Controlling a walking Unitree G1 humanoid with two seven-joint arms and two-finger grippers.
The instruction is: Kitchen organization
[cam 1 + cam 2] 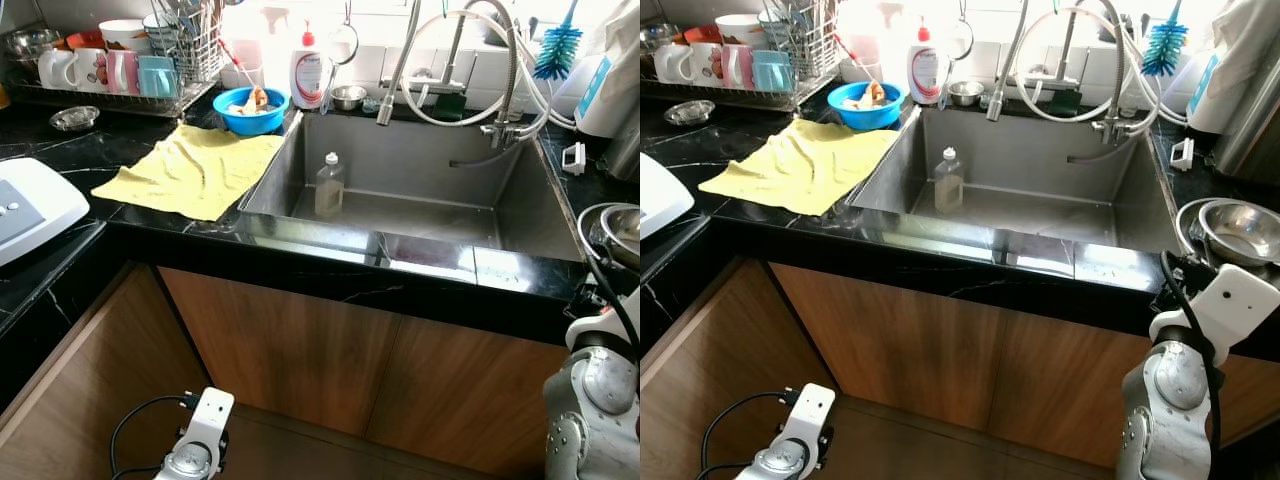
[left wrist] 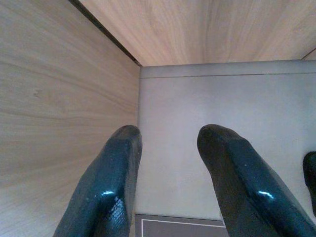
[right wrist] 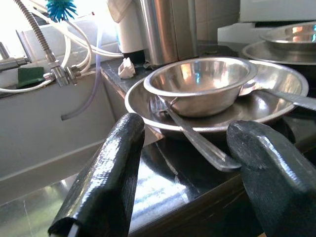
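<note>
A steel bowl (image 3: 202,84) sits in a wide steel plate (image 3: 276,106) on the black counter to the right of the sink, with a fork (image 3: 197,140) lying over the plate's rim. My right gripper (image 3: 186,126) is open, level with the counter edge just in front of the fork handle and not touching it. The same bowl (image 1: 1240,232) is seen from the head, above my right wrist (image 1: 1225,300). My left gripper (image 2: 170,136) hangs open and holds nothing, low beside the wooden cabinet fronts; its wrist (image 1: 200,440) is well above the floor.
The steel sink (image 1: 420,150) holds a clear soap bottle (image 1: 329,186). A yellow cloth (image 1: 195,168) lies on the counter to its left, with a blue bowl (image 1: 252,112) and a dish rack (image 1: 120,60) of mugs behind. A blue brush (image 1: 557,50) and faucet hoses (image 1: 470,70) stand at the back.
</note>
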